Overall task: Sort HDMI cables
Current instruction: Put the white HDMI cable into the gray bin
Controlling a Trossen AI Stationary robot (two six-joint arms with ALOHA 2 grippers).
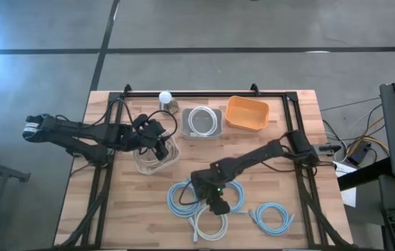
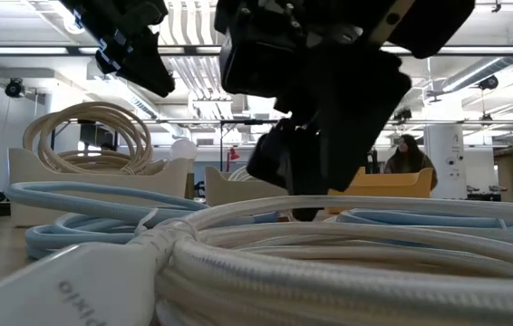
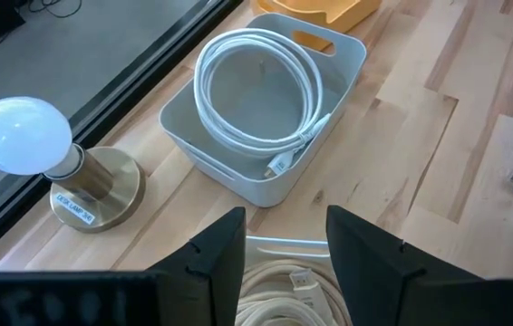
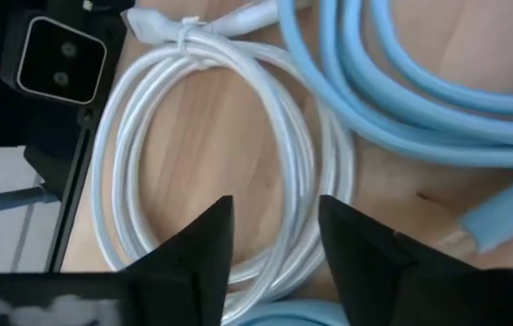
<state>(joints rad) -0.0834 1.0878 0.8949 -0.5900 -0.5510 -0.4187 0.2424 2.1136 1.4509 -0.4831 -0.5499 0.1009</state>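
Near the table's front, my right gripper hangs low over a white HDMI cable coil. It is open, and its fingers stand on either side of the coil's bundled strands. Whether they touch the coil cannot be told. Light blue coils lie around it on the wood, one of them right beside the white coil. My left gripper is open with nothing between its fingers. It hovers over a pale bin that holds beige coils. Another white coil lies in the grey bin.
An orange bin stands at the back right beside the grey bin. A bulb lamp on a brass base stands at the back, left of the grey bin. One more light blue coil lies at the front right. Black frame rails run along the table's edges.
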